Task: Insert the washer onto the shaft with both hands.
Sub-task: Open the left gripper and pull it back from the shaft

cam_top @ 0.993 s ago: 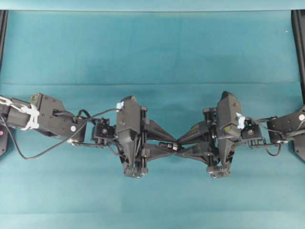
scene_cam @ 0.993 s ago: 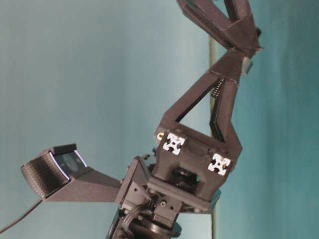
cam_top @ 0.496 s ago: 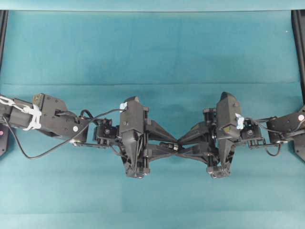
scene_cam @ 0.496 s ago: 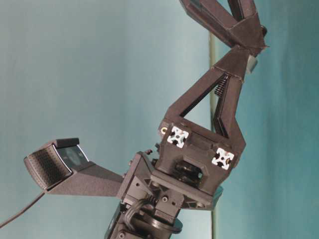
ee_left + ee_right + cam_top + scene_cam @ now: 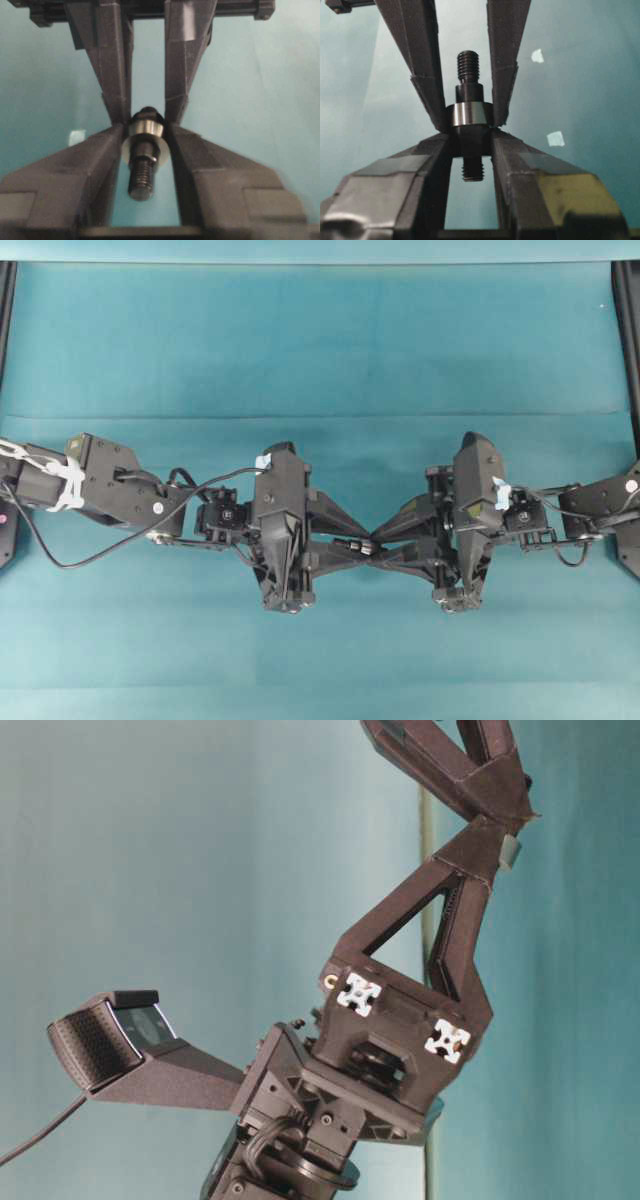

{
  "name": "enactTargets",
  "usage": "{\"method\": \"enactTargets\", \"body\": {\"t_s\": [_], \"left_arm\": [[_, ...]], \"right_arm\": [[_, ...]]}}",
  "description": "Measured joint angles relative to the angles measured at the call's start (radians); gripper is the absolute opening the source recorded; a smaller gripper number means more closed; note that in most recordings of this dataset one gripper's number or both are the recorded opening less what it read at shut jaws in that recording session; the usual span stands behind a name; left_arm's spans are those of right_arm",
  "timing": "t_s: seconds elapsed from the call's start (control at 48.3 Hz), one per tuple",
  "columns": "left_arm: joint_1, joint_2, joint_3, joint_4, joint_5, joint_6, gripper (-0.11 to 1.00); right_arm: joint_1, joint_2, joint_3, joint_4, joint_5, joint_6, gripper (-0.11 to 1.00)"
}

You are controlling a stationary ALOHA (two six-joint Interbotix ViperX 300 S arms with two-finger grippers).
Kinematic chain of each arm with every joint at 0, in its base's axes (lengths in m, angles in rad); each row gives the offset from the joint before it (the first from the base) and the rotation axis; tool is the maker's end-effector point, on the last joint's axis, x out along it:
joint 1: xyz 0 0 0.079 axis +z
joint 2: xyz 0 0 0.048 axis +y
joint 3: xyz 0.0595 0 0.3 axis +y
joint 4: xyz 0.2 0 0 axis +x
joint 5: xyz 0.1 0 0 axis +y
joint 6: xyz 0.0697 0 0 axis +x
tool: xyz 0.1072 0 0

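Washer [image 5: 468, 114], item one: thick grey ring, seated on the shaft [image 5: 468, 90] at its thicker midsection, directly ahead of the right gripper's fingertips and between the fingers of the left gripper [image 5: 146, 131].

Shaft, item two: dark stepped rod, clamped in the right gripper [image 5: 470, 134] at the section just behind the washer. One threaded end projects past the ring, away from that gripper and into the gap of the left one; the other threaded end points back between the right gripper's own fingers.

Right gripper: jaws together on the shaft, holding it level above the teal table [image 5: 320, 340].

Left gripper: fingers stand on either side of the washer, no teal showing between them and the ring in the left wrist view; judged to be parting from the ring, though contact at the tips cannot be ruled out.

Farther off: both arms meet tip to tip at mid-table in the overhead view; small pale tape squares [image 5: 555, 138] lie on the cloth beyond.

Step in hand, as judged: washer is on; release is under way. Next move calls for the left gripper to back straight off along the shaft's axis without dragging the ring, while the right one holds its clamp.
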Motion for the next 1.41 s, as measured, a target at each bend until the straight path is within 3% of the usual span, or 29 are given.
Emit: {"method": "enactTargets", "body": {"t_s": [0.103, 0.165, 0.29, 0.724, 1.407], "left_arm": [[0.000, 0.000, 0.000, 0.000, 0.008, 0.003, 0.87], [-0.003, -0.002, 0.000, 0.000, 0.009, 0.008, 0.95], [-0.003, -0.003, 0.000, 0.000, 0.017, 0.011, 0.90], [-0.003, -0.041, 0.026, 0.000, 0.097, 0.011, 0.91], [-0.003, -0.322, 0.301, 0.000, 0.149, 0.012, 0.90]], "right_arm": [[-0.006, -0.002, -0.008, 0.002, -0.002, 0.000, 0.00], [-0.009, -0.002, -0.011, 0.002, -0.002, 0.000, 0.00], [-0.011, -0.002, -0.012, 0.002, -0.002, 0.000, 0.00], [-0.008, 0.000, -0.012, -0.002, 0.020, 0.000, 0.00], [0.000, -0.002, -0.012, -0.002, 0.064, 0.000, 0.00]]}}
